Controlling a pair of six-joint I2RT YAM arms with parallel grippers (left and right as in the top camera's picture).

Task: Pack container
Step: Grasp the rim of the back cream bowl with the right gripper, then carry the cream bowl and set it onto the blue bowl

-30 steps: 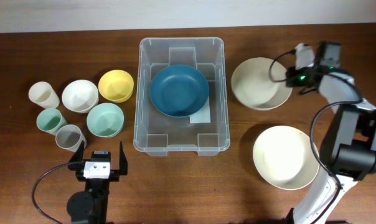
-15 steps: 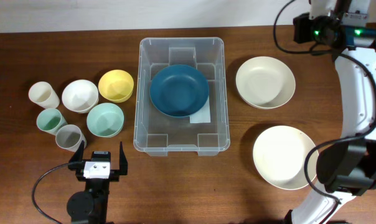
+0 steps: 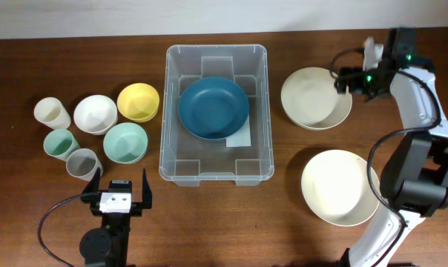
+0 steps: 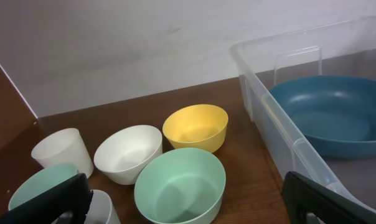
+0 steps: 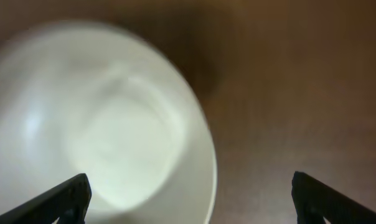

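At far white plate [image 3: 313, 98] rim, right pincer [image 5: 194, 202] returning, now gaping empty; container [image 3: 216, 49] loading resuming; left pincer [image 3: 122, 175] idling open.

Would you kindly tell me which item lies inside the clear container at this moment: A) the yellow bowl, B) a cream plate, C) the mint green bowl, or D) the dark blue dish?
D: the dark blue dish lies inside the container, while the yellow bowl, the mint green bowl, the far cream plate and the near cream plate all sit outside it.
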